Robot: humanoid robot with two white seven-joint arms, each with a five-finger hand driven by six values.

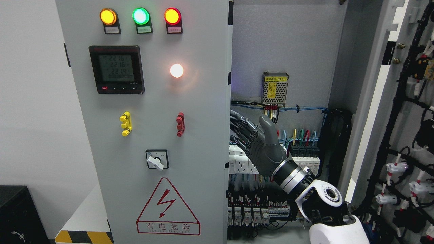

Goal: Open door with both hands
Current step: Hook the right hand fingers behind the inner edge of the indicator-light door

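Head view shows, at far left, a pale wall with a dark box [13,213] in the lower corner and a strip of yellow-and-black hazard tape [83,237] on the floor beside it. Next comes the left cabinet door [152,101], a tall grey panel whose long axis runs vertically; it faces the camera almost squarely, tilted slightly, and its free edge stands at the picture's middle. On it sit three lit lamps in a row, amber [108,16], green [140,16] and red [172,16], a digital meter [117,69] below them, a glowing white lamp [176,70], a yellow handle [125,123], a red handle [180,124], a rotary switch [157,159] and a red lightning warning triangle [168,206]. Right of that edge the cabinet interior is exposed: a perforated power supply [275,88] on the back wall, coloured wires, and rows of breakers and terminals [251,213] lower down. The right hand [261,144] reaches up from the lower right on a white forearm with a silver wrist, palm turned leftward, thumb pointing up, and its fingers [242,130] reaching open behind the left door's free edge, their tips hidden behind it. At far right, the right door [400,118] is swung wide open, showing its inner face with black cable bundles and white connectors.
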